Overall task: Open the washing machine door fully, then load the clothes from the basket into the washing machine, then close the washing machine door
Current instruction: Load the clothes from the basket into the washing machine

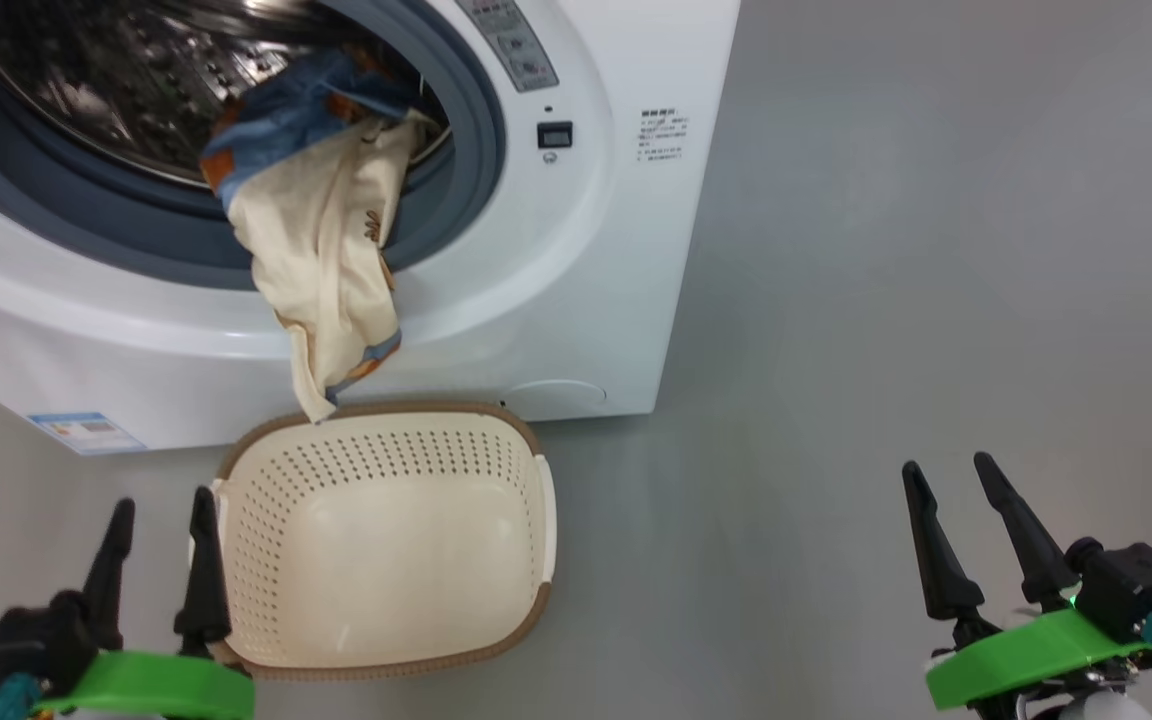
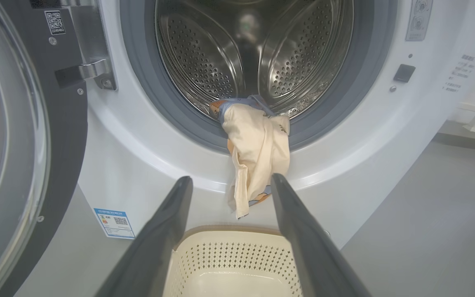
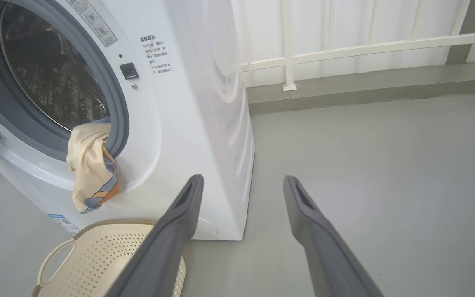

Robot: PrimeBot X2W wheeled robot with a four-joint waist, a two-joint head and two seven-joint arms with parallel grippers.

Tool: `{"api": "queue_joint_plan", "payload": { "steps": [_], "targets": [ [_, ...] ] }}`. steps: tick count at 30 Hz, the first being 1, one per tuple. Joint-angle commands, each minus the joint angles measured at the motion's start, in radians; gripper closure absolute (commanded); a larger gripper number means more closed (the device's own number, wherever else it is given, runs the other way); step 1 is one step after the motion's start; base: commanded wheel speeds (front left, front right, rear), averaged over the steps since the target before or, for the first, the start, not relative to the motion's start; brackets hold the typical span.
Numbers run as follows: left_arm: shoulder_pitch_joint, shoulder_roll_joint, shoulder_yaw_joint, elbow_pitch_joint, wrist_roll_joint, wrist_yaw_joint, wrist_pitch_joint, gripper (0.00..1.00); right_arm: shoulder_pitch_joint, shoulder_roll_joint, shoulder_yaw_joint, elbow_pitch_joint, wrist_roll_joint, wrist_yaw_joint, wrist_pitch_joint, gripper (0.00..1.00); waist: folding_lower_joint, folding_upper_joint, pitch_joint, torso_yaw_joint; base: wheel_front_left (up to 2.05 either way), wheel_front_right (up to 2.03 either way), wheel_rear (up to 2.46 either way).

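Note:
The washing machine [image 1: 576, 300] stands with its door [image 2: 10, 140] swung wide to the left. The clothes [image 1: 326, 250], cream and blue fabric, hang half out of the drum over the grey gasket, their tip reaching down to the basket rim; the same clothes [image 2: 258, 152] [image 3: 91, 169] show in both wrist views. On the floor in front sits the cream basket [image 1: 536, 500] with nothing in it. My left gripper [image 1: 161, 500] is open at the basket's left rim. My right gripper [image 1: 946, 470] is open over bare floor at the right.
Grey floor [image 1: 936, 250] stretches to the right of the machine. A white railing [image 3: 344, 49] and a low kerb run along the wall behind it. A blue label sticker [image 1: 86, 432] sits low on the machine's front.

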Motion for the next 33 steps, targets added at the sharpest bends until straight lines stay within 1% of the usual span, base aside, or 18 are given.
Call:
{"api": "queue_joint_plan", "payload": {
  "steps": [1,13,14,22,27,33],
  "targets": [
    [-0.046,0.036,0.027,-0.007,-0.007,0.0,-0.006,0.0,-0.036,-0.006,0.023,-0.028,-0.009,0.004,-0.008,0.0,-0.0001,0.0,0.059,-0.023,0.0,0.0,0.0],
    [-0.248,0.116,0.006,0.095,-0.043,0.0,-0.006,0.0,-0.145,0.043,0.032,-0.048,-0.027,0.004,-0.008,0.0,-0.0001,0.0,0.252,-0.078,0.0,0.0,0.0],
    [-0.248,0.116,0.006,0.095,-0.043,0.0,-0.006,0.0,-0.145,0.043,0.032,-0.048,-0.027,0.004,-0.008,0.0,-0.0001,0.0,0.252,-0.078,0.0,0.0,0.0],
    [-0.398,0.172,-0.037,0.207,-0.065,0.0,-0.006,0.0,-0.209,0.071,0.035,-0.059,-0.033,0.004,-0.008,0.0,-0.0001,0.0,0.357,-0.107,0.0,0.0,0.0],
    [-0.47,0.195,-0.066,0.269,-0.076,0.0,-0.006,0.0,-0.235,0.082,0.036,-0.062,-0.035,0.004,-0.008,0.0,-0.0001,0.0,0.394,-0.131,0.0,0.0,0.0],
    [-0.522,0.22,-0.104,0.31,-0.09,0.0,-0.006,0.0,-0.242,0.089,0.035,-0.064,-0.031,0.004,-0.008,0.0,-0.0001,0.0,0.414,-0.159,0.0,0.0,0.0]
  ]
}}
